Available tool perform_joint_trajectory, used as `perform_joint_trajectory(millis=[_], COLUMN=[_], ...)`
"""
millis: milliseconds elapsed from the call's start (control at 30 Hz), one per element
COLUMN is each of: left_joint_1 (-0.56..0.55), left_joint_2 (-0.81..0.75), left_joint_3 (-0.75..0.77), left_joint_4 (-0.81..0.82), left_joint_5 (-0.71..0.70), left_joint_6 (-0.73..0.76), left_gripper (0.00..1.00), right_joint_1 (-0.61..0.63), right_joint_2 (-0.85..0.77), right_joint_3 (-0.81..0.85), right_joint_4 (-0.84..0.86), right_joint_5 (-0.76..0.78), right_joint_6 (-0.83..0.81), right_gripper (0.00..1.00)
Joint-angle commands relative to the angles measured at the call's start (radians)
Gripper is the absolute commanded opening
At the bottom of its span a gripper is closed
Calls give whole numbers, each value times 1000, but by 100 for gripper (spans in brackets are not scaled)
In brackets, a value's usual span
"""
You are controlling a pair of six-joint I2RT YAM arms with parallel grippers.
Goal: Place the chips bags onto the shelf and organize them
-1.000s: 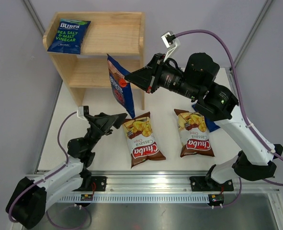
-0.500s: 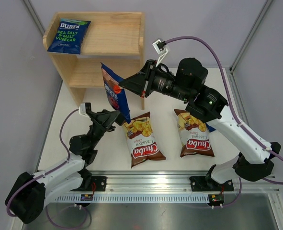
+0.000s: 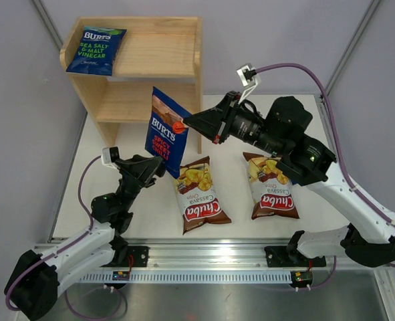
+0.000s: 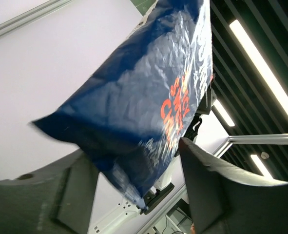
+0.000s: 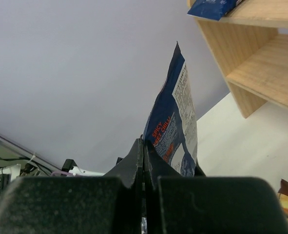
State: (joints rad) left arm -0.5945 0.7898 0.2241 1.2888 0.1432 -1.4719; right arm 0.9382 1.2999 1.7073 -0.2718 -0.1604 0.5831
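Note:
My right gripper [image 3: 185,124] is shut on the edge of a blue Burts bag with red lettering [image 3: 165,130] and holds it upright in the air in front of the shelf [image 3: 164,50]. The right wrist view shows the jaws [image 5: 144,146] pinched on that bag [image 5: 175,122]. My left gripper [image 3: 156,164] is open just under it. In the left wrist view the bag's lower corner [image 4: 144,97] hangs between the spread fingers [image 4: 217,185]. A Burts bag with green text [image 3: 95,50] lies on the shelf top. Two Chuba bags [image 3: 198,194] [image 3: 272,186] lie on the table.
The shelf's lower tier [image 3: 134,100] shows nothing on it. The shelf side panel [image 3: 198,80] stands just behind the held bag. The right arm [image 3: 297,144] reaches over the right Chuba bag. A rail [image 3: 210,257] runs along the near table edge.
The right gripper swung the bag left, then back right, turning its front toward the top camera. The left gripper rose and closed in under the bag's lower edge.

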Motion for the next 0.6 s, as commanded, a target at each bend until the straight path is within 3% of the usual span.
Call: perform_joint_trajectory(millis=[0, 333, 567], left_joint_1=[-5, -5, -5], left_joint_2=[-23, -67, -101], left_joint_3=[-6, -2, -14], left_joint_4=[357, 305, 267], left_joint_5=[-37, -40, -54], left_joint_6=[35, 74, 93], left_gripper=[63, 59, 48], right_joint_1=[-7, -10, -13], right_joint_2=[-57, -102, -157], right_joint_3=[-37, -159, -247], right_joint_4=[69, 111, 148], right_joint_5=[104, 104, 154], right_joint_6=[-57, -57, -68], right_gripper=[0, 0, 0])
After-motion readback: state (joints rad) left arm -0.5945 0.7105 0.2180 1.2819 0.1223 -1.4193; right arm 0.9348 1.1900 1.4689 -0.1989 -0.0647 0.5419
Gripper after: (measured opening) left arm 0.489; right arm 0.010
